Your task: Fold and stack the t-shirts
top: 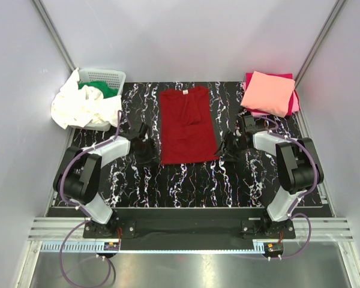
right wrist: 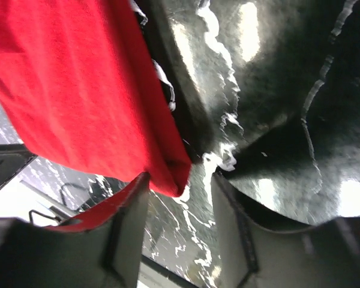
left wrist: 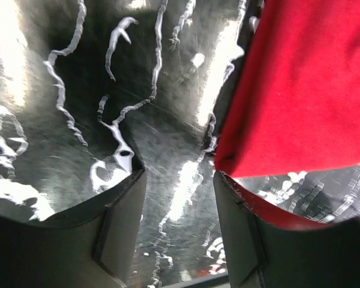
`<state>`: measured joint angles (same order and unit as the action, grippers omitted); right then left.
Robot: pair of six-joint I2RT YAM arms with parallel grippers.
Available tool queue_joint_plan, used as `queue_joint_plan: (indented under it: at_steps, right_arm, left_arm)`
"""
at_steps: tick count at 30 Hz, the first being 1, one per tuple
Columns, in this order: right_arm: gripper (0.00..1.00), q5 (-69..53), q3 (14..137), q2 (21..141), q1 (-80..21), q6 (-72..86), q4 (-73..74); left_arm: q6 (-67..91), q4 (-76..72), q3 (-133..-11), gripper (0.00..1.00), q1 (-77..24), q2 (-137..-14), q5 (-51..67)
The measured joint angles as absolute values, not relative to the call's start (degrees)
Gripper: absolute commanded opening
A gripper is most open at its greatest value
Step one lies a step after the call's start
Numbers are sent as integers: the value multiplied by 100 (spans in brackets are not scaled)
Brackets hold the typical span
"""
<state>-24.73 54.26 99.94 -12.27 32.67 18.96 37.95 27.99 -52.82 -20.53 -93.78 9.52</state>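
Note:
The dark red t-shirt (top: 188, 125) lies flat mid-table, sleeves folded in, collar to the far side. My left gripper (top: 147, 150) is open at its near left corner; in the left wrist view (left wrist: 179, 180) the shirt's corner (left wrist: 300, 90) touches the right finger's tip, with bare table between the jaws. My right gripper (top: 230, 146) is open at the near right corner; in the right wrist view (right wrist: 180, 180) the hem corner (right wrist: 168, 168) hangs just between the jaws by the left finger. A folded salmon pink shirt (top: 268, 92) lies on the magenta one (top: 295, 103) at the back right.
The white lattice basket (top: 111, 75) stands at the back left with the green shirt (top: 102, 91) in it and the white shirt (top: 78, 108) crumpled over its front and left side. The table is black marble-patterned (top: 186, 180), with grey walls all round.

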Motion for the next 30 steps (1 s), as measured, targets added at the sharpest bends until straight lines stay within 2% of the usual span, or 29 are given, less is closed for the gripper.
queue_joint_plan:
  at_steps: [2, 5, 8, 9, 12, 25, 26, 30]
  right_arm:
    - [48, -2541, 5332, 10020, -1225, 3339, 1656]
    - [39, -2622, 5212, 10029, -1227, 3404, 1385]
    - [21, -2659, 5133, 10086, -1225, 3439, 1186]
    - [11, -2679, 5120, 10110, -1225, 3463, 1151]
    - [0, -2714, 5061, 10162, -1225, 3507, 1011]
    - [0, -2928, 5026, 10285, -1225, 3533, 725]
    - [0, -2952, 5022, 10296, -1225, 3540, 701]
    - [0, -2995, 5013, 10315, -1225, 3551, 637]
  left_arm:
    - [3881, 2561, -5105, 54, -2051, -9262, 1055]
    - [3970, 2250, -4893, 53, -2053, -9157, 1138]
    - [4084, 1931, -4694, 51, -2051, -9063, 1199]
    - [4119, 1824, -4619, 50, -2051, -9028, 1219]
    - [4285, 1468, -4412, 50, -2053, -8947, 1295]
    - [4762, 478, -4012, 49, -2064, -8910, 1455]
    - [4790, 416, -3986, 48, -2064, -8910, 1461]
    - [4893, 121, -3835, 33, -2093, -8934, 1503]
